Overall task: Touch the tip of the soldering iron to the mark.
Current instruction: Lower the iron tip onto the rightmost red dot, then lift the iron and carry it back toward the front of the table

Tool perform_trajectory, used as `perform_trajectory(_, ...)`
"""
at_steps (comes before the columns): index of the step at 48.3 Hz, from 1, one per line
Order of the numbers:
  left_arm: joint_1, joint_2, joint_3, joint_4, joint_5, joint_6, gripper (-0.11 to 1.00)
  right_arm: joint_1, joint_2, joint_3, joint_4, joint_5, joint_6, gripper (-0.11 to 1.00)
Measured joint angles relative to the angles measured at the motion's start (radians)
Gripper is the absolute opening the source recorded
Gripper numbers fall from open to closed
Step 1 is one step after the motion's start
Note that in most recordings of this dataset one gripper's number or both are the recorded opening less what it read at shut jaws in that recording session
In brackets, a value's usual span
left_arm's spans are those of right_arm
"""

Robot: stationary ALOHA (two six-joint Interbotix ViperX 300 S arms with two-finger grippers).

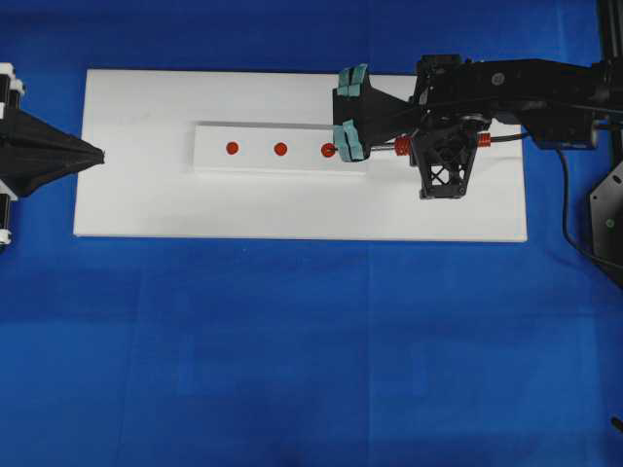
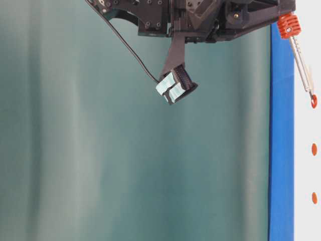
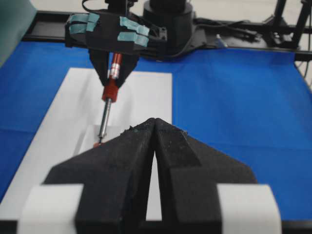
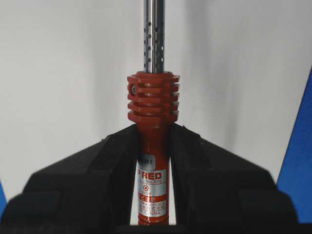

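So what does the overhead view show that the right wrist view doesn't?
Only overhead: three red dots on the raised white strip, the metal tip at the rightmost red dot, and the idle left gripper, shut. Only the right wrist: the label printed on the red-orange handle. Both: the right gripper clamped on the slim red-handled soldering iron.

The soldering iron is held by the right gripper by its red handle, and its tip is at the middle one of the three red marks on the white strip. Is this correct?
Not quite. The right gripper does hold the soldering iron by its red handle, but the tip is at the red mark nearest that gripper, not the middle one. The overhead exterior view shows it.
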Motion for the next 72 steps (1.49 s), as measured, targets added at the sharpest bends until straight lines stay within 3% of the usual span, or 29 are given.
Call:
perform_trajectory(16, -0.002, 0.000, 0.000, 0.000, -0.002, 0.000, 0.00, 0.000, -0.003, -0.008, 0.000, 0.012, 0.000, 0.06)
perform_trajectory(44, 0.000, 0.000, 0.000, 0.000, -0.002, 0.000, 0.00, 0.000, -0.204, -0.132, -0.052, 0.229, 0.000, 0.06)
perform_trajectory(64, 0.000, 0.000, 0.000, -0.002, -0.002, 0.000, 0.00, 0.002, -0.212, -0.135, -0.055, 0.238, 0.000, 0.06)
perform_trajectory(72, -0.002, -0.002, 0.000, 0.000, -0.002, 0.000, 0.00, 0.018, -0.212, -0.135, -0.043, 0.239, 0.032, 0.06)
